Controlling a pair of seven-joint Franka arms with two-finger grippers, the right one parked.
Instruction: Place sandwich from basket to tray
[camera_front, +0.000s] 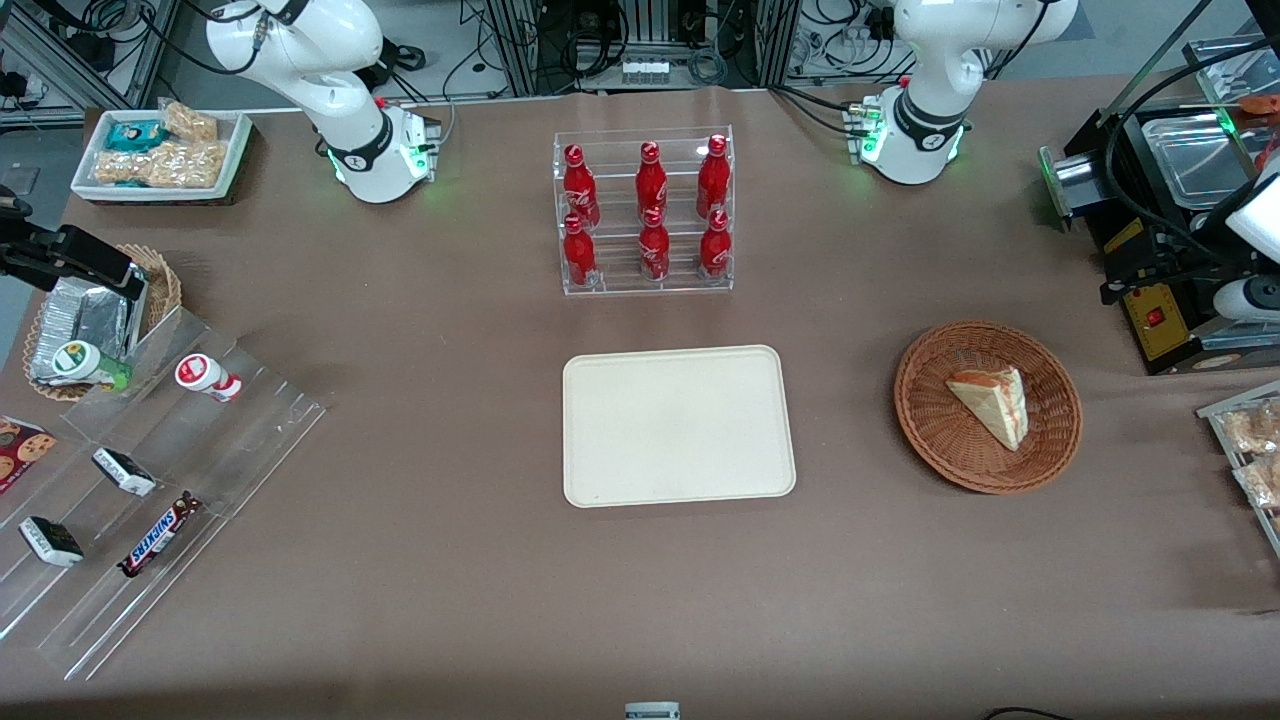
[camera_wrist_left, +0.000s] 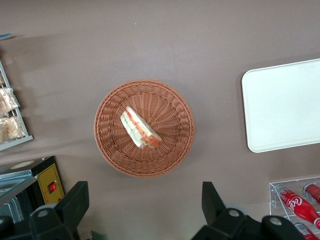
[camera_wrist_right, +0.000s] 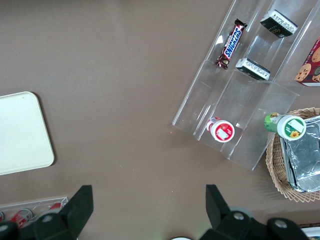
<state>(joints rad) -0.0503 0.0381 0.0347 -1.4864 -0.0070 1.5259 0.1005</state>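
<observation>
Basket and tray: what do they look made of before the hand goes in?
The basket looks like brown woven wicker, matte, with visible radial weave. The tray looks like cream moulded plastic or fibre, smooth and matte; which one is unclear. The hand hangs open beside the basket.

1. The sandwich (camera_front: 992, 402) has pale bread, with red and light green layers on its cut edge.
2. The basket (camera_front: 930, 432) is brown wicker with a woven pattern.
3. The tray (camera_front: 678, 425) is plain cream-beige.
4. The table (camera_front: 450, 420) has a dull brown cover.
5. The gripper (camera_wrist_left: 145, 212) hangs above the table next to the basket; its two spread fingers are black.
6. The six bottles (camera_front: 650, 210) in the clear rack are red with white writing.
7. The machine (camera_front: 1160, 300) toward the working arm's end is black, with a yellow panel and a red button.
</observation>
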